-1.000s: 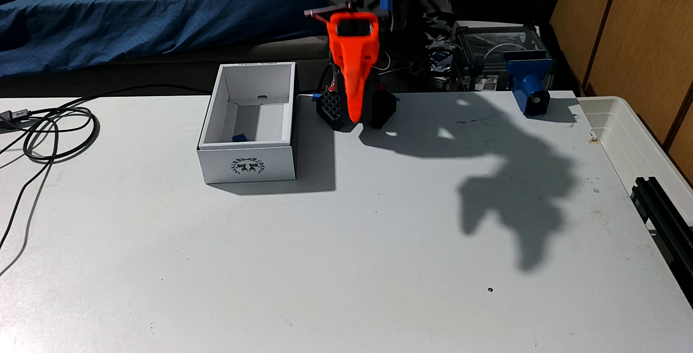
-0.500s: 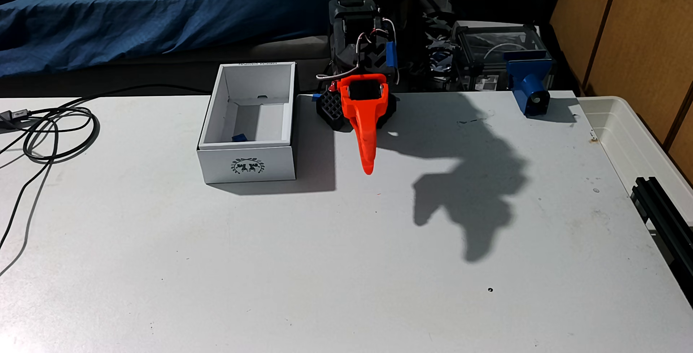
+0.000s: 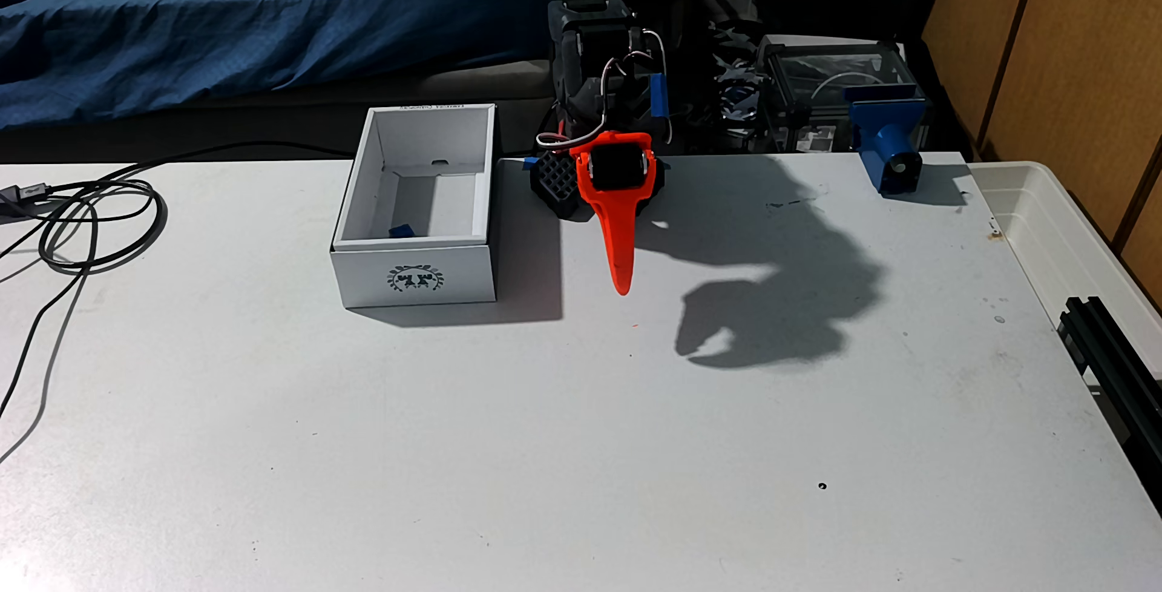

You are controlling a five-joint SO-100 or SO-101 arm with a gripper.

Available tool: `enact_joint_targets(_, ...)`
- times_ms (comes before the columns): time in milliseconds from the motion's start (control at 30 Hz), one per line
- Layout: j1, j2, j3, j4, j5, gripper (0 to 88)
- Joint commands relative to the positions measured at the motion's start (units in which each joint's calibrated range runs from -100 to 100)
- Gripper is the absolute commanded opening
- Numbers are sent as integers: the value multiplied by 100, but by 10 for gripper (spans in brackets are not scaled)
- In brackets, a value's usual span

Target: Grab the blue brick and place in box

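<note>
Fixed view: the blue brick (image 3: 401, 230) in the box (image 3: 415, 278) looks light, rigid, best pinched across its sides; the gripper (image 3: 622, 287) fingers seem together, holding nothing.

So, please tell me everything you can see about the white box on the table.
The box is white, rectangular, seemingly cardboard, open on top. Its near wall carries a dark laurel-wreath emblem, and small dark print runs along the far rim. It stands upright on the table, left of the arm's base. Inside, the blue brick lies by the near wall. The pincer hangs to its right, apart from it.
</note>
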Motion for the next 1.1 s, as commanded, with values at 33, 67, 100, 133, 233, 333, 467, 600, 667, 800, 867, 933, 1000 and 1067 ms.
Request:
enact_joint_targets(33,2,-59,-106,32,-13,9)
enact_joint_targets(67,-5,-59,-106,32,-13,9)
enact_joint_targets(100,-5,-59,-106,32,-13,9)
enact_joint_targets(133,-5,-59,-106,32,-8,9)
enact_joint_targets(233,-5,-59,-106,-12,8,9)
enact_joint_targets(333,-5,-59,-106,-12,8,9)
enact_joint_targets(467,-5,-59,-106,-12,13,9)
enact_joint_targets(600,-5,-59,-97,-12,13,9)
enact_joint_targets(667,-5,-59,-97,-12,13,9)
enact_joint_targets(800,-5,-59,-97,-12,13,9)
enact_joint_targets(867,-5,-59,-97,-12,13,9)
enact_joint_targets(933,-5,-59,-97,-12,13,9)
enact_joint_targets(1000,-5,-59,-97,-12,13,9)
enact_joint_targets(1067,-5,-59,-97,-12,13,9)
